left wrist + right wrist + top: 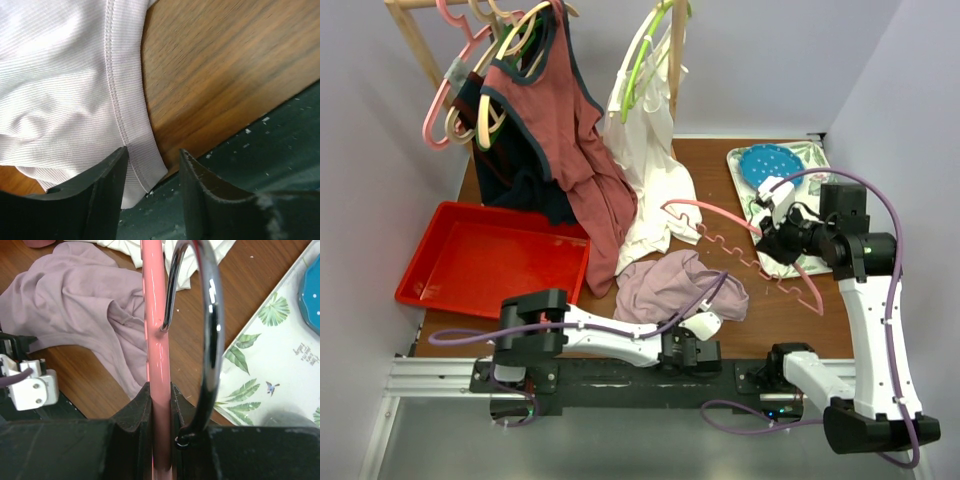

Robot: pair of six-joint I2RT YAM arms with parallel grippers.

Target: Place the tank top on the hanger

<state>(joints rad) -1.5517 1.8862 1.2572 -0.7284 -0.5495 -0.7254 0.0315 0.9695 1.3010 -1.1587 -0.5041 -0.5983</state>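
Observation:
The pale mauve tank top [670, 285] lies crumpled on the wooden table near its front edge. My left gripper [708, 322] is low at the top's near left corner. In the left wrist view its jaws [152, 170] stand apart. The stitched hem of the tank top [60, 75] lies between them against the left finger [107, 190], unclamped. My right gripper [775, 240] holds the salmon-pink hanger [715, 213] in the air over the right of the table. Its jaws [160, 387] are shut on the hanger's bar [155, 315], beside the shiny metal hook [212, 315].
A red bin [490, 260] sits at the left. A wooden rack at the back carries a rust-red top [560, 120], a white garment [650, 170] and other hangers. A leaf-patterned tray [800, 160] holds a blue dish [767, 162] at back right. The dark base rail [280, 150] borders the table's near edge.

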